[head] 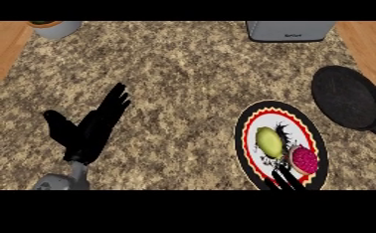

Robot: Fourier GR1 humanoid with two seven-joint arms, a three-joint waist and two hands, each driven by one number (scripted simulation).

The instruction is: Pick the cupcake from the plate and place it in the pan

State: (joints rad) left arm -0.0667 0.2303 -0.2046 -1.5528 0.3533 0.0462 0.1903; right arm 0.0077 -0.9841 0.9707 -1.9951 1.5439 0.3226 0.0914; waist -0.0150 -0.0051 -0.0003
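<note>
**Cupcake on the plate, right hand's fingers at its edge**

A grey appliance [291,30] stands at the far edge of the speckled table [176,77]; it carries a small dark label on its front, too small to read. At the far left corner sits a pale round pot [55,28], only partly in view.

The cupcake [303,159], with pink-red topping, lies on the near right part of the plate [249,127], a round plate with a black rim and a red and yellow zigzag band. The right hand [285,178] shows only as dark fingers coming in from the lower edge, just beside the cupcake's near left side; whether they are curled or touching it cannot be told. Also on the plate, left of the cupcake and close beside it, lies a yellow-green fruit [269,142].

The black pan [343,97] lies to the right of the plate, further back, with nothing in it.

The left hand [92,127] is at the left, well apart from the plate, fingers straight and spread, holding nothing.
</note>
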